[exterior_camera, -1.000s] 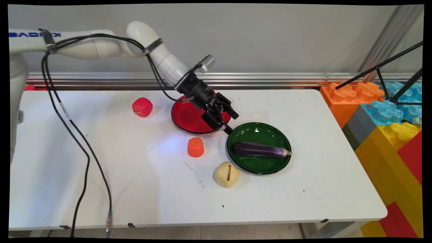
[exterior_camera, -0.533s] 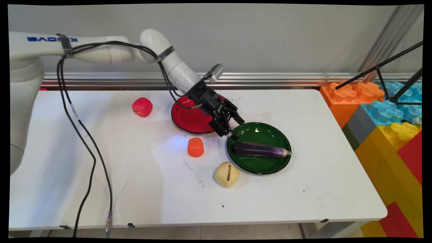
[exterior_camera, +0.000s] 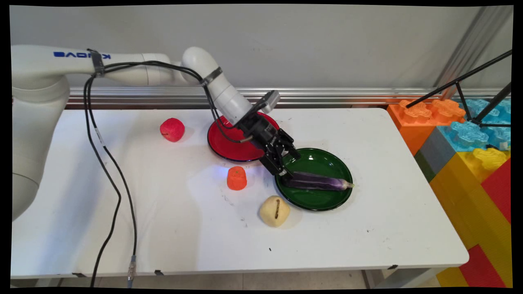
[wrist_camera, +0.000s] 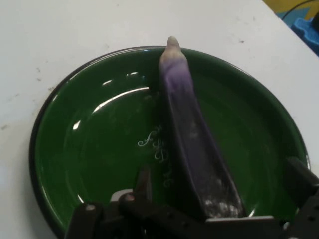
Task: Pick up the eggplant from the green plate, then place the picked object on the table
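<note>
A purple eggplant (exterior_camera: 322, 182) lies across a green plate (exterior_camera: 318, 206) right of the table's middle. My gripper (exterior_camera: 291, 165) is tilted down over the plate's left side, at the eggplant's dark end. In the hand view the eggplant (wrist_camera: 189, 129) runs up from between my fingers, its pale tip pointing away over the green plate (wrist_camera: 89, 149). The gripper (wrist_camera: 222, 191) is open. One finger (wrist_camera: 144, 181) sits left of the eggplant and the other (wrist_camera: 299, 179) to its right, neither pressing on it.
A red plate (exterior_camera: 226, 143) lies behind the gripper, partly hidden by the arm. An orange toy fruit (exterior_camera: 236, 178) and a pale yellow toy potato (exterior_camera: 274, 210) sit left of the green plate. A red apple (exterior_camera: 172, 129) is further left. Big coloured blocks (exterior_camera: 470, 134) stand off the table's right end.
The gripper has moved right and down, from over the red plate's edge to the eggplant's left end on the green plate. The objects have not moved.
</note>
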Robot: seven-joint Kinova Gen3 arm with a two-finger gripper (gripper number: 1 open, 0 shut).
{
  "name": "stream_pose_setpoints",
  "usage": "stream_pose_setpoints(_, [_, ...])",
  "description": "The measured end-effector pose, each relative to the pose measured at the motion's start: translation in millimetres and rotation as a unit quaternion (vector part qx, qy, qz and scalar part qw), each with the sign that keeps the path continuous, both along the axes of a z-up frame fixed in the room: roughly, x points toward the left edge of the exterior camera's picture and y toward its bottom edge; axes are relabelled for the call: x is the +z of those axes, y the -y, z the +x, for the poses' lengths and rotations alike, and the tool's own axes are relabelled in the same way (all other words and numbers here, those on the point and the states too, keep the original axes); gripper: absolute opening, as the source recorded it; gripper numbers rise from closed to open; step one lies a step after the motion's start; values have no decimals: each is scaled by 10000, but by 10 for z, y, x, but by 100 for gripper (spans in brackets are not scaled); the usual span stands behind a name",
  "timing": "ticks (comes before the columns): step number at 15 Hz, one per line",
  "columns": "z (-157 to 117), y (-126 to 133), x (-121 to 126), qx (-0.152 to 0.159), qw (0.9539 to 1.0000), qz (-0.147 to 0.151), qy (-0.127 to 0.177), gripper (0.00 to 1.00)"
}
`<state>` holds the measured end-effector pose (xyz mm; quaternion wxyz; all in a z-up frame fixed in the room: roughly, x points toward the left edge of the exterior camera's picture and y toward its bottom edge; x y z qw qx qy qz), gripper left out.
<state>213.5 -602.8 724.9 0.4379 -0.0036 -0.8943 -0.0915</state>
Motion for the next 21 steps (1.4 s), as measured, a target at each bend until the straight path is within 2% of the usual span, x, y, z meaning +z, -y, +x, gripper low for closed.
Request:
stream_pose_setpoints(14, [-212,40,-289,-175,9996,-238,2,100])
stream_pose_setpoints(15, [-219,46,-302,-177,9995,-255,-6,0])
stream_pose_setpoints(21, [-211,74,-365,-165,9993,-328,-8,0])
